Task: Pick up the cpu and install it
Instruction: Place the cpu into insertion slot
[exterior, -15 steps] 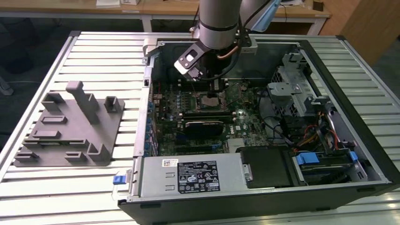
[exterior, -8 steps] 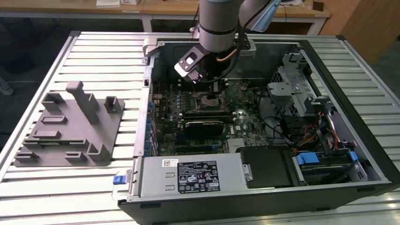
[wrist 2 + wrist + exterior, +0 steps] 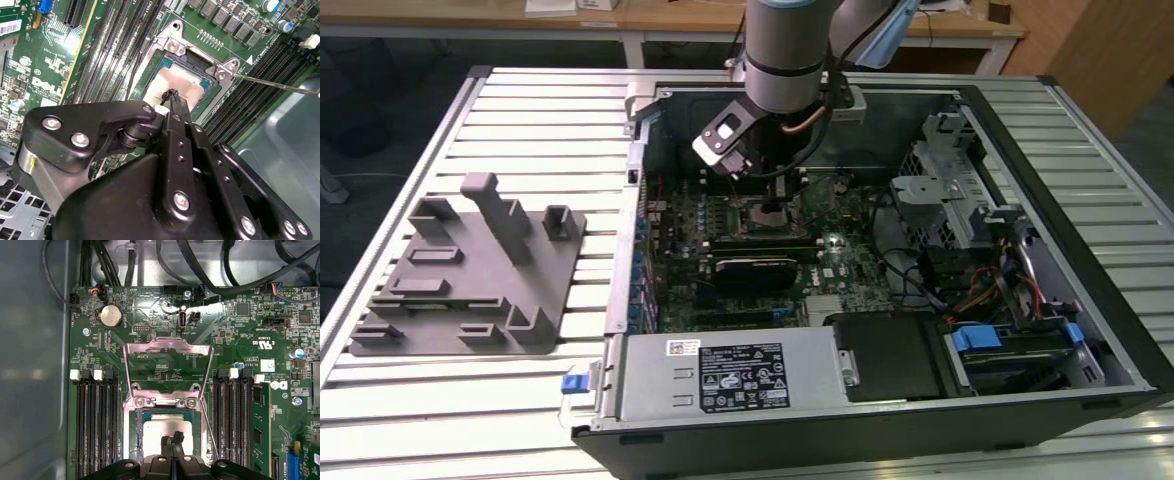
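I see the arm (image 3: 781, 60) reaching down into the open computer case (image 3: 854, 440), which lies on the slatted table (image 3: 520, 110). The grey fixture tray (image 3: 467, 280) stands on the same table, at the exterior view's left, well apart from the case.

The cpu (image 3: 159, 432) lies flat inside its socket on the green motherboard (image 3: 240, 340), between two groups of black memory slots (image 3: 97, 425). It is a small square chip. Its top is a silver-grey metal plate, a little matte, and it has a teal-green rim around it; in the second wrist view the cpu (image 3: 189, 84) shows a soft reflection of light. The metal retention frame (image 3: 167, 346) of the socket is lifted open and does not cover the chip. A thin lever rod (image 3: 280, 84) goes out from the socket corner.

The gripper (image 3: 173, 439) is directly over the cpu. In both wrist views its two black fingers are pressed together with nothing between them, so it holds nothing. The tip of the gripper (image 3: 172, 94) is at the top plate of the chip, but I cannot tell if it really touches it.
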`<state>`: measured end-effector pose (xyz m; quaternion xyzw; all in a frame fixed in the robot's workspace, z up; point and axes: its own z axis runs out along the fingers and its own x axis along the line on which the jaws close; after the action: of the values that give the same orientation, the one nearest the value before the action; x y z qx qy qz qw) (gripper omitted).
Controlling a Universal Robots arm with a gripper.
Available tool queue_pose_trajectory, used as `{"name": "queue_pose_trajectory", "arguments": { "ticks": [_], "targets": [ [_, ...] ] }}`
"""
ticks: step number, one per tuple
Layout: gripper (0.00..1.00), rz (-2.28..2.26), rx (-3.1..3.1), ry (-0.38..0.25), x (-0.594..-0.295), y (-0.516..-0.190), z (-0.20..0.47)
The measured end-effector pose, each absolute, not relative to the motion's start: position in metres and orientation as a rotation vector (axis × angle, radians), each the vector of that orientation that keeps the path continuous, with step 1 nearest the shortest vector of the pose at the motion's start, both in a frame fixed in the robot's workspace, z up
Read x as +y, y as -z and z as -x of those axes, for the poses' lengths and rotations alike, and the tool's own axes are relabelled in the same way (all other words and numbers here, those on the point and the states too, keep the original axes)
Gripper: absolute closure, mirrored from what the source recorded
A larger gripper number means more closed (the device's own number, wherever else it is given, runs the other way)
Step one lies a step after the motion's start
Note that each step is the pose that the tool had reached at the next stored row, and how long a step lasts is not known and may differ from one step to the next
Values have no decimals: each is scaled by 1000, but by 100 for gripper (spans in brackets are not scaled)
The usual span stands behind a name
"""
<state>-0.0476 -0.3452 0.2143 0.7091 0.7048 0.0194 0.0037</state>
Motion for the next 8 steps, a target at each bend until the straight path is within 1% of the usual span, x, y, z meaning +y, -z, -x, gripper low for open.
{"name": "queue_pose_trajectory", "arguments": {
  "ticks": [8],
  "targets": [
    [89, -2220, 2207, -54, -344, -209, 48]
  ]
}}
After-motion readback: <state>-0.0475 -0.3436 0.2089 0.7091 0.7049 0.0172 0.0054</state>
